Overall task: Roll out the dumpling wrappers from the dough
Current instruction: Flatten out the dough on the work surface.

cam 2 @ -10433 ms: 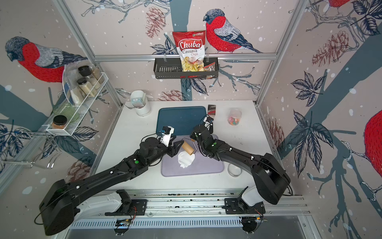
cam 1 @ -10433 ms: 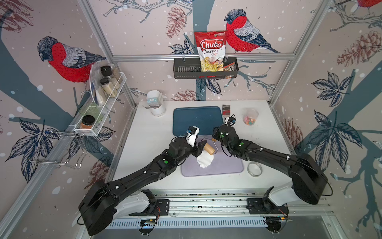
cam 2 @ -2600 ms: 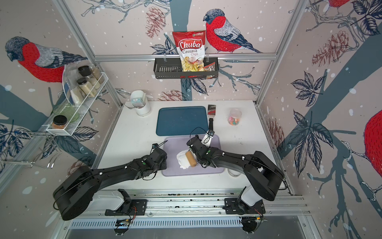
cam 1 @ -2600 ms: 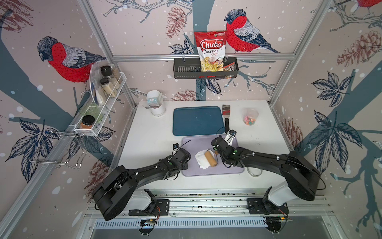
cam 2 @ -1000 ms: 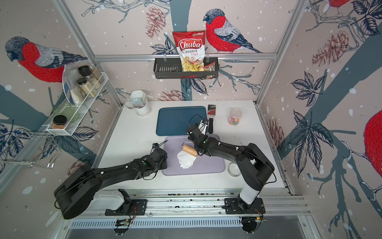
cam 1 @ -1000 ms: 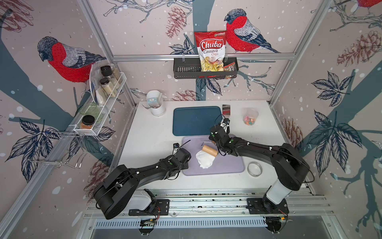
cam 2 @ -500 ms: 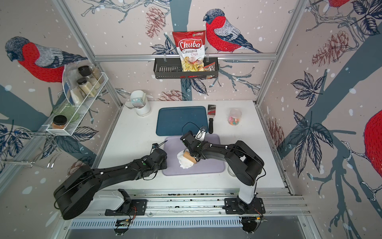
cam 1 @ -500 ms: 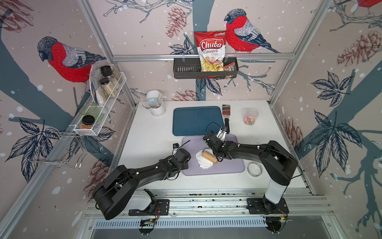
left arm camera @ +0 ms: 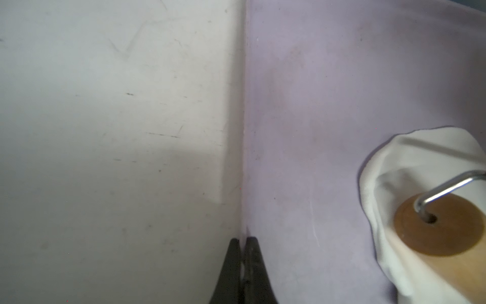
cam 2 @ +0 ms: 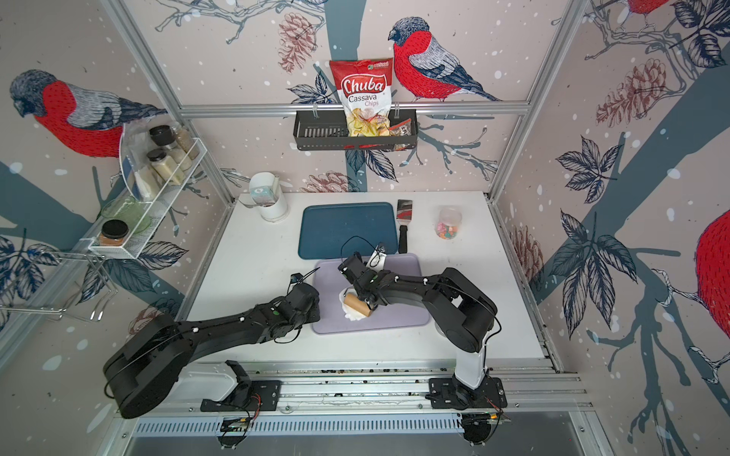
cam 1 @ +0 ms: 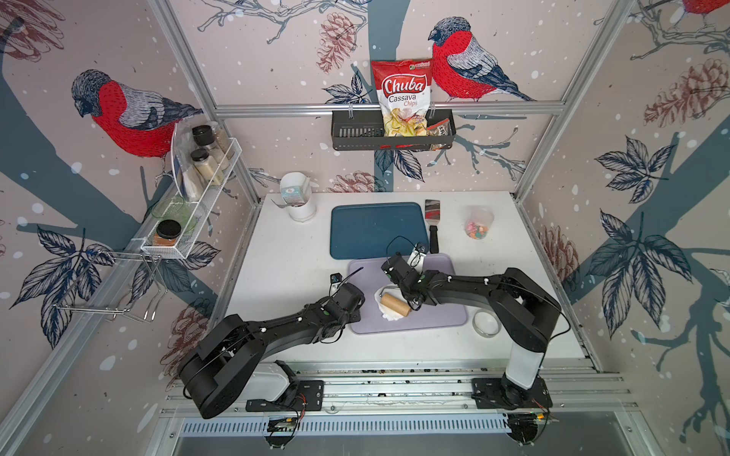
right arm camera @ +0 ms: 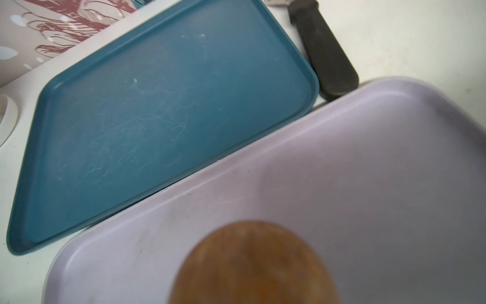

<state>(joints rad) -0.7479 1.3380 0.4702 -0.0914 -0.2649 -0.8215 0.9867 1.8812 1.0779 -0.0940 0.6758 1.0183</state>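
Item: rolling of the dough, in progress, early stage. The soft white lumpy dough [cam 1: 389,315] lies just below the centre of both top views, on the left part of the flat lilac plastic tray [cam 1: 438,316]. It is still thick and folded, with an uneven outline. The small wooden roller [cam 1: 395,304] on its bent metal wire frame rests on top of the dough. The right gripper [cam 1: 412,304] sits over the roller's handle. Its jaws are hidden, but they appear closed on that handle, since a blurred wooden end fills the bottom of the right wrist view. The left gripper [left arm camera: 243,239] has its jaws closed on the left rim of the lilac tray, pinching it, apart from the dough. The thin metal ring cutter [cam 1: 475,323] lies unused on the table, right of the lilac tray. The dark blue rectangular tray [cam 1: 375,231] above it holds nothing. Outstanding, by judgement: flattening to an even sheet, then all cutting, as no cut round shows.
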